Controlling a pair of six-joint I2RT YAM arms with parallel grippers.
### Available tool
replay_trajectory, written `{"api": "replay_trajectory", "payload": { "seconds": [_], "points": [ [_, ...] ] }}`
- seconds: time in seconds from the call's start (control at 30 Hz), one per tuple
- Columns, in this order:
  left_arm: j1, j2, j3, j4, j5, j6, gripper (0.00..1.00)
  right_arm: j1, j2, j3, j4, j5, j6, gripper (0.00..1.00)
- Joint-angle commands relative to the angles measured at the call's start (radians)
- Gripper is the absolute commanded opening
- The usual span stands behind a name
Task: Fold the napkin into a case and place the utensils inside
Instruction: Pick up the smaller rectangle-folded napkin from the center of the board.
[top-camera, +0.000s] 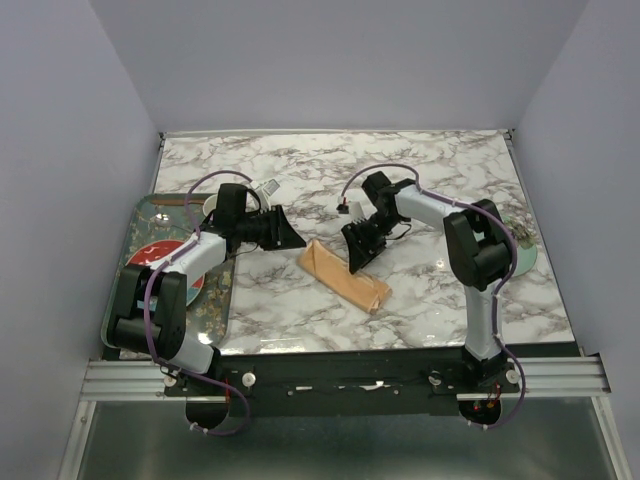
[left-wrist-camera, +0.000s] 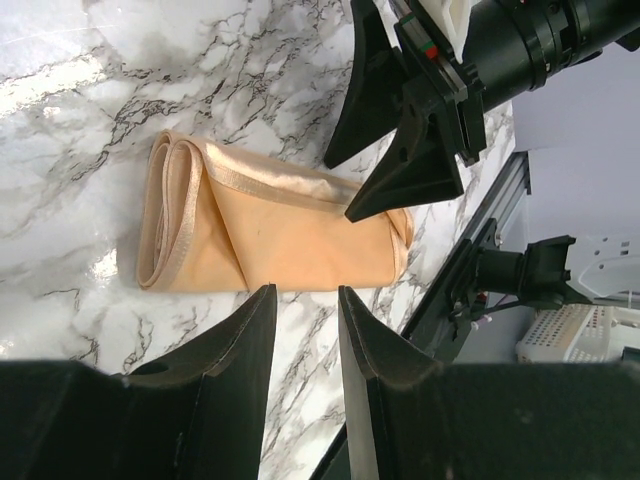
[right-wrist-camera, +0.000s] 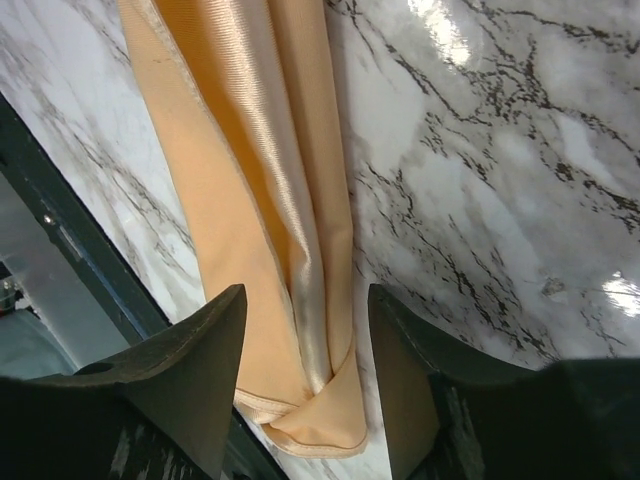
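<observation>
**Tools.** The right gripper (right-wrist-camera: 305, 300) has its jaws well apart and clamps nothing. It is poised over the long back edge of the case (top-camera: 345, 275), with the cloth running beneath the gap between the fingers. Whether a fingertip touches the cloth cannot be told. The left gripper (left-wrist-camera: 307, 295) has its jaws narrowly apart with nothing between them. It points at the long side of the case from just beside it and is clear of the cloth.

**Work piece.** The napkin lies folded into a narrow layered peach-orange rectangle. It sits diagonally near the middle of the table (top-camera: 450, 170), toward the near edge. Hemmed layers show at one end.

**Progress.** In my judgement the folding is done or nearly so; a final tidy may remain. Utensils can be made out on the tray at the left, so the filling step is taken as not yet done.

**Arm pose.** The right arm reaches in from the right edge, elbow raised, wrist angled down over the case. The left arm lies low, stretching inward above the patterned tray (top-camera: 150, 215) at the left edge.

**Surroundings.** A plate (top-camera: 140, 262) rests on the tray, and a second, green plate (top-camera: 525, 262) sits at the right edge.
</observation>
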Motion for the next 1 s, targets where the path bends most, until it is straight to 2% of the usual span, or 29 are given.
{"api": "replay_trajectory", "payload": {
  "seconds": [0.0, 0.2, 0.3, 0.5, 0.53, 0.57, 0.77, 0.97],
  "points": [
    [0.005, -0.013, 0.008, 0.028, -0.010, -0.008, 0.40, 0.030, 0.031, -0.048, 0.043, 0.002, 0.031, 0.60],
    [0.005, -0.012, 0.004, 0.026, -0.009, -0.008, 0.40, 0.047, 0.039, -0.063, 0.071, 0.025, 0.048, 0.59],
    [0.005, -0.016, 0.000, 0.026, -0.013, -0.008, 0.40, 0.045, 0.050, -0.066, 0.086, 0.051, 0.059, 0.51],
    [0.007, -0.021, -0.002, 0.012, -0.030, 0.007, 0.40, 0.045, 0.039, -0.071, 0.101, 0.104, 0.064, 0.20],
    [0.008, -0.021, -0.002, 0.012, -0.032, 0.007, 0.39, 0.047, 0.034, -0.072, 0.103, 0.106, 0.062, 0.07],
    [0.010, -0.019, -0.003, 0.012, -0.035, 0.003, 0.40, 0.045, 0.030, -0.071, 0.105, 0.101, 0.061, 0.01],
    [0.040, -0.025, 0.000, 0.023, -0.035, -0.016, 0.40, 0.045, -0.033, -0.049, 0.066, 0.084, 0.035, 0.01],
    [0.080, -0.034, 0.014, 0.009, -0.036, 0.007, 0.40, 0.047, -0.122, -0.035, 0.062, 0.195, -0.030, 0.01]
  ]
}}
